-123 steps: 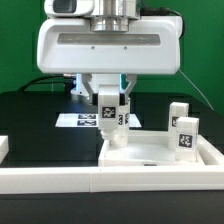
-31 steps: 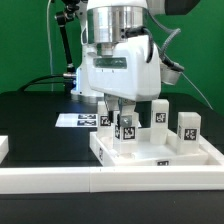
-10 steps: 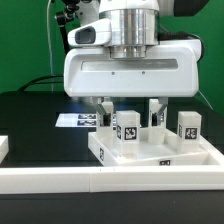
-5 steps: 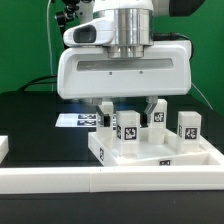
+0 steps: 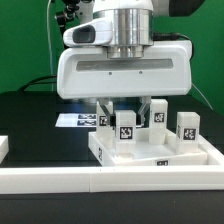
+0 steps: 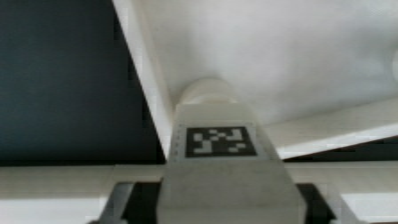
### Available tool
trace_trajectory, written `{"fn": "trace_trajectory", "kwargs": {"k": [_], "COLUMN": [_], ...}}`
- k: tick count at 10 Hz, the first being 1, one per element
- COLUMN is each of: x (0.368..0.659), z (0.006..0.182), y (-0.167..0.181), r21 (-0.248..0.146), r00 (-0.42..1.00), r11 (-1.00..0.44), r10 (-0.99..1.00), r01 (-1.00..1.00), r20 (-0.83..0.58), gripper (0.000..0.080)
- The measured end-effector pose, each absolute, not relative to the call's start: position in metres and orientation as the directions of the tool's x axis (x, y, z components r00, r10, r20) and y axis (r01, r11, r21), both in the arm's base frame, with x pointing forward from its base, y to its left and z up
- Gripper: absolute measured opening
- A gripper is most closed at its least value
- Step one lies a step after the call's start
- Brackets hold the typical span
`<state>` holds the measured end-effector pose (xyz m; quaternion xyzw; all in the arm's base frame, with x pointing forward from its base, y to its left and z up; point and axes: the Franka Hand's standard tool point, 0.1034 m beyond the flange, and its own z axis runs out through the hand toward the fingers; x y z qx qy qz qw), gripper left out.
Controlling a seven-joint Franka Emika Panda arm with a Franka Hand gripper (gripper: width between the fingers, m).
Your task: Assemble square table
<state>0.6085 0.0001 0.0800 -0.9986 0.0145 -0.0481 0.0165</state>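
Standing on the tabletop (image 5: pixel 160 160) near the counter's (image 5: pixel 40 130) front edge, a leg (image 5: pixel 124 130) is straddled by the tool (image 5: pixel 127 112), fingers closed on it. Tipping is judged likely if a finger catches the leg during retraction.

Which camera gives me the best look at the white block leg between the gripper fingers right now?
The wrist view: the white block leg fills the frame, its black-and-white tag sharp, standing in a corner of the white tray-like tabletop. The exterior view shows the same leg small, below the gripper, with other legs nearby.
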Motion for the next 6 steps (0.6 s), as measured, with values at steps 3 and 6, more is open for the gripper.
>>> {"fn": "trace_trajectory", "kwargs": {"k": [3, 6], "x": [0.6067, 0.6067], "z": [0.0785, 0.0780], "y": [-0.0030, -0.0019], "r21": [-0.074, -0.104], "r00": [0.940, 0.797], "r11": [-0.944, -0.799], "r10": [-0.328, -0.599], "r01": [-0.323, -0.592], "r20": [0.088, 0.072], "gripper": [0.0288, 0.0288]}}
